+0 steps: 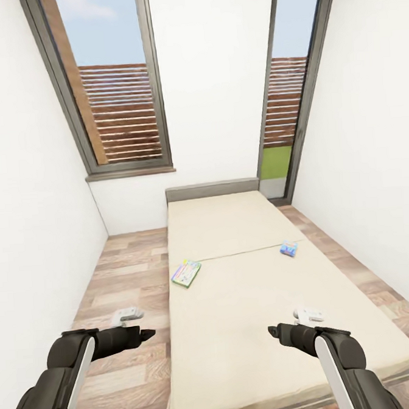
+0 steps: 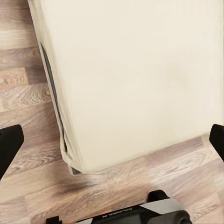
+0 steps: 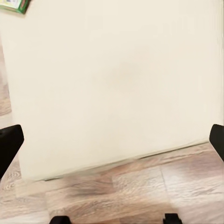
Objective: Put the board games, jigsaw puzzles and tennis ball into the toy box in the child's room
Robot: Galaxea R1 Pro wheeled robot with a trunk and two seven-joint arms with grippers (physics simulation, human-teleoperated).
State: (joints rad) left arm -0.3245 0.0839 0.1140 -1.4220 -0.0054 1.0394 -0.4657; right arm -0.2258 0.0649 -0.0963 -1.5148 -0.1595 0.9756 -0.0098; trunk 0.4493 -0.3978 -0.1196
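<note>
Head view looks down a narrow white-walled room at the bed (image 1: 247,287), whose near end is cut off by the frame edge and partly covered by the right arm. Two board games lie on its cream top, well apart: a green-edged box (image 1: 186,273) at the left side, near the edge, and a small blue box (image 1: 289,248) toward the right; their printed lids are too small to read. Both grippers point down, the left gripper (image 1: 146,335) over the wood-plank floor (image 1: 121,277), the right gripper (image 1: 273,331) over the bed, each empty with fingers spread wide. Right wrist view catches only a corner of the green-edged box (image 3: 14,4) against the frame edge. Left wrist view shows the bed's corner and grey base, hidden from the head.
</note>
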